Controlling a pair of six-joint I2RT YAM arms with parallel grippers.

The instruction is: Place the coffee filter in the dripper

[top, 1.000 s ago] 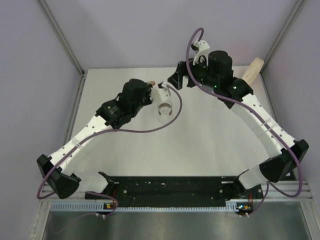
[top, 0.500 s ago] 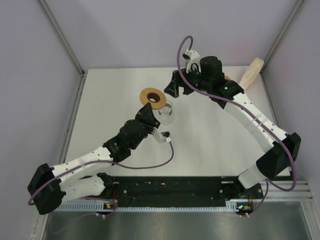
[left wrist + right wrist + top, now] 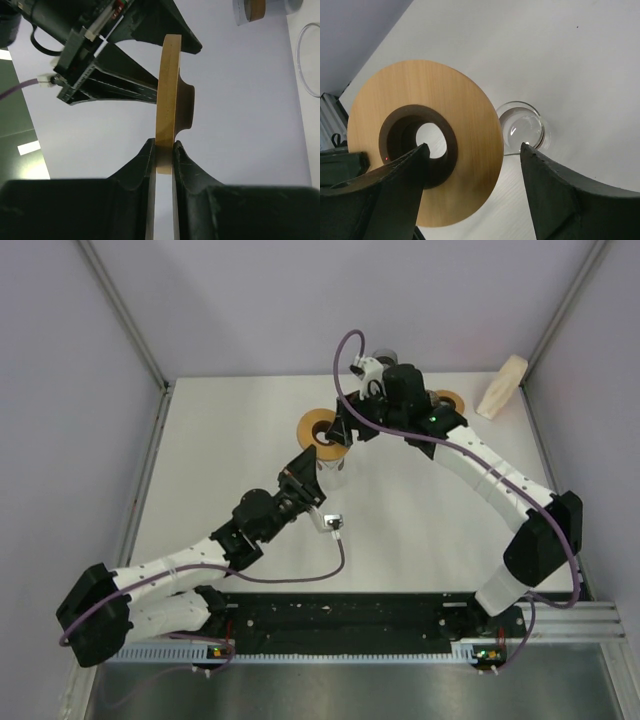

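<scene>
Wooden disc (image 3: 167,90) in left jaws; right jaws wide.

Bright, even light; soft shadows.

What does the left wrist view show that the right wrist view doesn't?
Left wrist only: the wooden disc edge-on, pinched at its rim between the left fingers, with the right arm behind it. Right wrist only: the disc's flat face with its centre hole and dark collar, the whole glass on the table beyond it, and the right fingers spread wide, one at the disc's hole and one beyond its rim. Both: the disc, and the glass, though the left wrist catches only part of its rim.
</scene>
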